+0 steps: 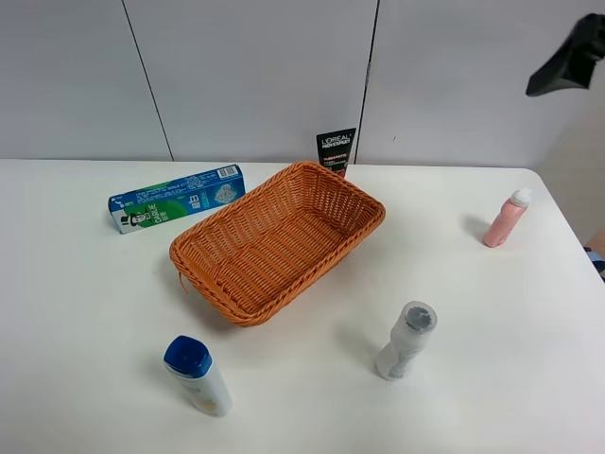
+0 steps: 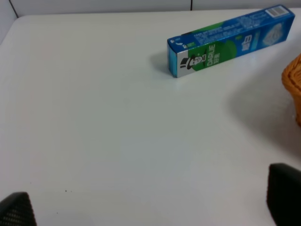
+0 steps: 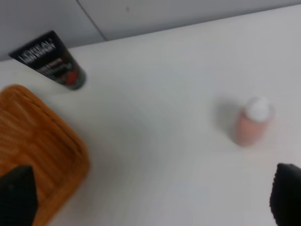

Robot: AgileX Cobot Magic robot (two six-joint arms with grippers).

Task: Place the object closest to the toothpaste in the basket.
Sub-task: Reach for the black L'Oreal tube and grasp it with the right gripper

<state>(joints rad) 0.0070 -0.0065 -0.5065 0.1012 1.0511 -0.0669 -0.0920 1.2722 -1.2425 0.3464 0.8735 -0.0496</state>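
A blue-capped bottle [image 1: 198,375] and a clear bottle [image 1: 406,340] stand near the front edge of the table [image 1: 76,312]. Mid-table sits the wicker basket [image 1: 279,241], the toothpaste box [image 1: 177,197] lying beside it toward the left edge. The black tube [image 1: 335,151] stands at the far edge, behind the basket. Left gripper [image 2: 149,207] and right gripper [image 3: 150,197] hover, jaws apart.

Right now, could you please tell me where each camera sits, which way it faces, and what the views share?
Exterior high: mounted high, facing down at the white table, brown wicker basket central; only a black part of the right arm shows.
Left wrist: low over the table, facing the blue-and-green toothpaste box and the basket's edge; left gripper open.
Right wrist: on the right arm, facing the black tube and white-capped pink bottle; right gripper open.
Shared: the basket appears in all three.
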